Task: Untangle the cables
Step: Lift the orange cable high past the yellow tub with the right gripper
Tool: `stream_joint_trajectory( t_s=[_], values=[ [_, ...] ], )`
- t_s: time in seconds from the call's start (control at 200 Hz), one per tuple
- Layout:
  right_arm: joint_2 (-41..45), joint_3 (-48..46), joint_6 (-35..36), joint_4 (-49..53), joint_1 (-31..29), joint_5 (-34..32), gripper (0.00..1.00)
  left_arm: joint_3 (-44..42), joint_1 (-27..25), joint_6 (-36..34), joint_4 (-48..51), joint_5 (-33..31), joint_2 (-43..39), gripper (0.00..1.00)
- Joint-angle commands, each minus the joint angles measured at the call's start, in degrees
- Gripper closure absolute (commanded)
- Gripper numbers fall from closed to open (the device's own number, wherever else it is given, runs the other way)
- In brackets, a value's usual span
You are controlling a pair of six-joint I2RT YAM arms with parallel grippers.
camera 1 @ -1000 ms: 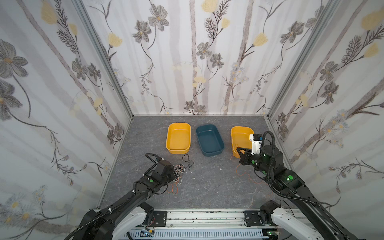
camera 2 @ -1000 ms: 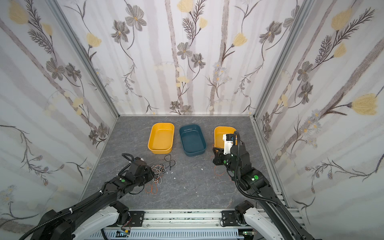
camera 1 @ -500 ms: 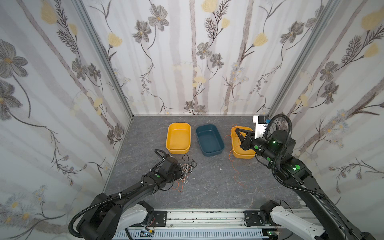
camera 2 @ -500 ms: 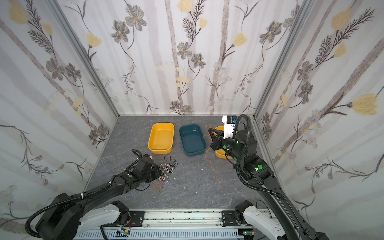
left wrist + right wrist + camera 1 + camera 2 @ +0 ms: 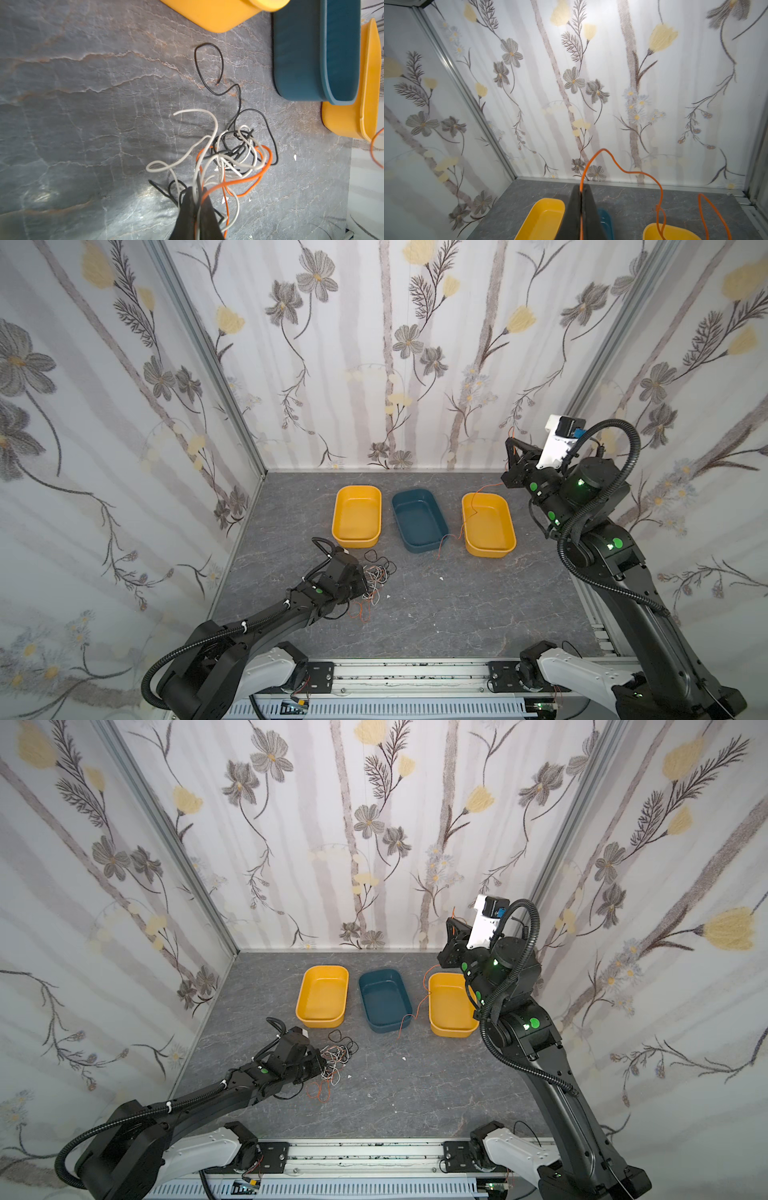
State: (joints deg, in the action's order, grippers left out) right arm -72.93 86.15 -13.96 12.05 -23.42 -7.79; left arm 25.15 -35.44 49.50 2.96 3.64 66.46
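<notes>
The cables (image 5: 377, 576) lie as a knot of orange, white and black wires on the grey floor in front of the left bin, seen in both top views (image 5: 336, 1057). My left gripper (image 5: 196, 191) is low at the knot's near side, shut on white and orange strands of it (image 5: 234, 153). My right gripper (image 5: 509, 444) is raised high near the back wall, shut on one orange cable (image 5: 623, 168). That cable (image 5: 473, 506) hangs down across the right yellow bin, and its tail reaches the floor by the blue bin. It is apart from the knot.
Three bins stand in a row at the back: a yellow bin (image 5: 356, 516), a blue bin (image 5: 419, 518) and a yellow bin (image 5: 494, 531). Patterned walls close in the left, back and right sides. A metal rail (image 5: 415, 672) runs along the front edge.
My right gripper has risen from beside the right bin to high up near the back wall, drawing the orange cable with it. My left gripper edged right at the knot.
</notes>
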Motion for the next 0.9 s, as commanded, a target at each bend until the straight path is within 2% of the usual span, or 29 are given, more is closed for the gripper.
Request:
stream_joint_trajectory(
  t_s=[0.0,0.155,0.35,0.635,0.894],
  values=[
    [-3.0,3.8,2.2,-1.3,3.1,0.2,1.00,-0.3,0.0,0.0,-2.4,-0.4,0.3,0.96],
    [-7.9,9.6,6.1,-1.9,5.3,-1.4,1.00,-0.8,-0.1,0.3,-3.6,-0.1,0.6,0.96],
    [-11.0,10.4,10.4,-5.6,7.4,-6.9,1.00,-1.5,-0.4,0.9,-4.4,0.0,0.8,0.96],
    [-14.2,7.3,7.0,-12.6,10.0,-2.2,1.00,-1.8,-0.4,1.3,-6.4,0.3,2.4,0.96],
    [-17.3,5.7,10.7,-16.4,10.5,-3.3,1.00,-2.2,-0.5,1.7,-6.8,0.1,2.7,0.96]
  ],
)
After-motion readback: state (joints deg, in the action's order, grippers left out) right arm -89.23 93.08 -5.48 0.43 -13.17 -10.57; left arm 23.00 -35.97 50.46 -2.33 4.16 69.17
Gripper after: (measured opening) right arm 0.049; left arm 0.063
